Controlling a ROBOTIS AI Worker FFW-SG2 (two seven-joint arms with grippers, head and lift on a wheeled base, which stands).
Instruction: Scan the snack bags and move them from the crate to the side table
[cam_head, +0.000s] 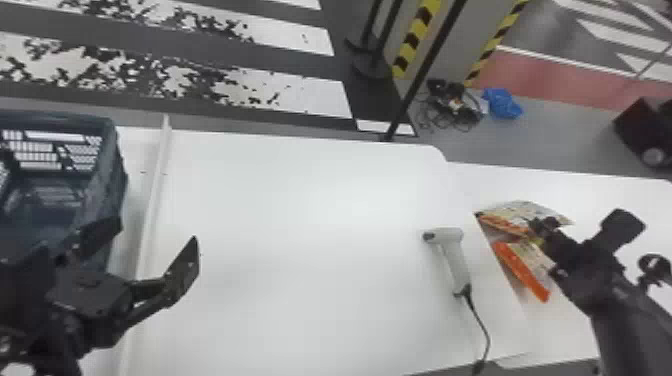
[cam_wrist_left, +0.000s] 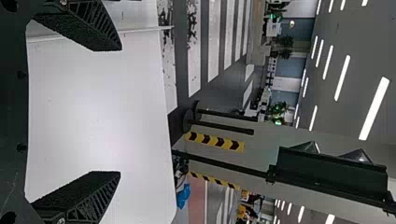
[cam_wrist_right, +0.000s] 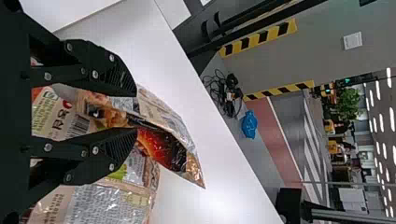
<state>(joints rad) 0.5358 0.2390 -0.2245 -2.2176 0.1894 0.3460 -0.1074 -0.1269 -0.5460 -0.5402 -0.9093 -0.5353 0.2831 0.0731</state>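
Note:
My left gripper (cam_head: 149, 249) stands open beside the blue-grey crate (cam_head: 111, 175), over the crate's right side and the white table; in the left wrist view nothing is between the fingers of my left gripper (cam_wrist_left: 116, 111). At the right, my right gripper (cam_head: 544, 229) is over the side table (cam_head: 505, 181) with a snack bag (cam_head: 520, 211). The right wrist view has my right gripper (cam_wrist_right: 134, 111) shut on that crinkled snack bag (cam_wrist_right: 168, 149). Another snack bag (cam_wrist_right: 109, 203) lies under it, partly hidden. The scanner (cam_head: 454, 257) lies left of the bags.
A raised white strip (cam_head: 156, 175) runs along the table (cam_head: 300, 240) beside the crate. The scanner's black cable (cam_head: 482, 325) trails to the front edge. A thin dark post (cam_head: 420, 75) stands behind the table.

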